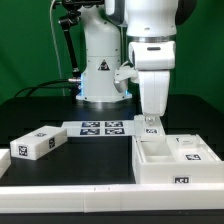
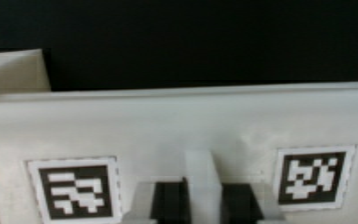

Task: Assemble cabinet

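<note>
The white cabinet body point(image 1: 172, 165), an open box with tagged sides, lies at the exterior view's right front. My gripper point(image 1: 150, 121) reaches straight down at its far left corner. In the wrist view a white cabinet panel point(image 2: 176, 125) with two square tags fills the lower part of the picture. My gripper point(image 2: 201, 198) has its two dark fingers point(image 2: 165, 203) pressed on either side of a thin white upright piece at the middle of that panel. A loose white tagged block point(image 1: 36, 145) lies at the exterior view's left.
The marker board point(image 1: 100, 127) lies flat behind the parts, in front of the robot's base point(image 1: 103, 75). A white ledge point(image 1: 70, 198) runs along the table's front edge.
</note>
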You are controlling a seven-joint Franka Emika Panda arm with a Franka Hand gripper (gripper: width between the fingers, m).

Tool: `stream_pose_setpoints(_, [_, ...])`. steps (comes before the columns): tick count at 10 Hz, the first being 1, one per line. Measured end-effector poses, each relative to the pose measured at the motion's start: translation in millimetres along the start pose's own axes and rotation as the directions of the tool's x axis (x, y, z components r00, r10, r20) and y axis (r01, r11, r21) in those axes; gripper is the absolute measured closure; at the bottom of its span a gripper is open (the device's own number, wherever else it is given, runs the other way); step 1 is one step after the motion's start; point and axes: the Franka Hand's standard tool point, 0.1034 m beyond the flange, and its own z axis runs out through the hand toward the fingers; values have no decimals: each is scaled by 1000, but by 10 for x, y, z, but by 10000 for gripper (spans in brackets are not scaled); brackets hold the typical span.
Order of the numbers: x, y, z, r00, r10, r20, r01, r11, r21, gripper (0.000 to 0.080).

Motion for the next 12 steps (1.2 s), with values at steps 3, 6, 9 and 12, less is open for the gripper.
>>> stream_pose_setpoints(3, [-5, 4, -2, 1000, 6, -1, -6, 1000, -3, 731])
stream_pose_setpoints(6, [10, -1, 13, 1000, 15, -14, -16, 999, -32, 731])
stream_pose_setpoints(9, [15, 21, 9, 1000, 7, -18, -8, 999, -42, 731])
stream_pose_setpoints(12, [-14, 62, 5, 1000, 2, -18, -3, 999, -45, 731])
